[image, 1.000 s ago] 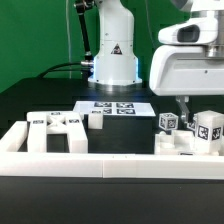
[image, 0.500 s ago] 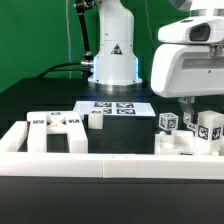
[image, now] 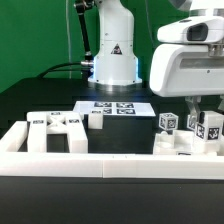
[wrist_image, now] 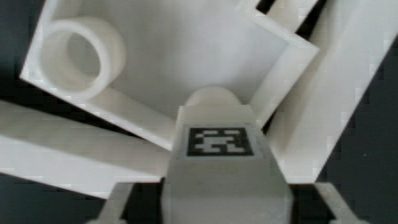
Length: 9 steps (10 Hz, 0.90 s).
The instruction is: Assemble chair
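Chair piece [wrist_image: 217, 125]: blocky matte-white plastic with a tagged face, sits among loose white parts on the bench [image: 40, 100], directly between the fingers [wrist_image: 135, 204], which grip it; judged light, rigid and slick, best pinched squarely across its flat sides.

Hand [image: 196, 110] cropped at exterior view's right edge; wrist view blurred.

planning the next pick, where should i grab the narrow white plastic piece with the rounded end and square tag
Take the narrow white tagged piece across its two long straight sides, near the upper end, away from the rounded end, approaching from above. Those sides look parallel, and that face points unobstructed at the wrist camera.
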Each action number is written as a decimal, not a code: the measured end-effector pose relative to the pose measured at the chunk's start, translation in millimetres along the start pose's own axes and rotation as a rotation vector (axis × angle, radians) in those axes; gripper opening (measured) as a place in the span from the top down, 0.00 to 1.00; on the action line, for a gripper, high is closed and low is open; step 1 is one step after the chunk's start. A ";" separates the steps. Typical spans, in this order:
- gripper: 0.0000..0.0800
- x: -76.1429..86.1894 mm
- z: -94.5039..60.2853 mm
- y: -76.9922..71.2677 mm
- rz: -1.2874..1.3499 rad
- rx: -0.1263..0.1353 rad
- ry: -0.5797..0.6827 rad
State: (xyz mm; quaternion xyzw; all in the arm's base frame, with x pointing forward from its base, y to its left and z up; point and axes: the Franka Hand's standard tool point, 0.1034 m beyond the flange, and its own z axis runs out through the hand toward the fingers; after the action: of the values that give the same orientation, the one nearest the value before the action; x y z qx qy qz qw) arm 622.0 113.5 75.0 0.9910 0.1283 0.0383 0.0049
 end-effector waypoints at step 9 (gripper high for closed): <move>0.64 -2.2 -0.4 16.4 0.852 -0.012 0.019</move>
State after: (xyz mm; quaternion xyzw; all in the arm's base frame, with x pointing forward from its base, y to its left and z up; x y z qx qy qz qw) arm 624.0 97.1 75.6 0.9549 -0.2930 0.0470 -0.0066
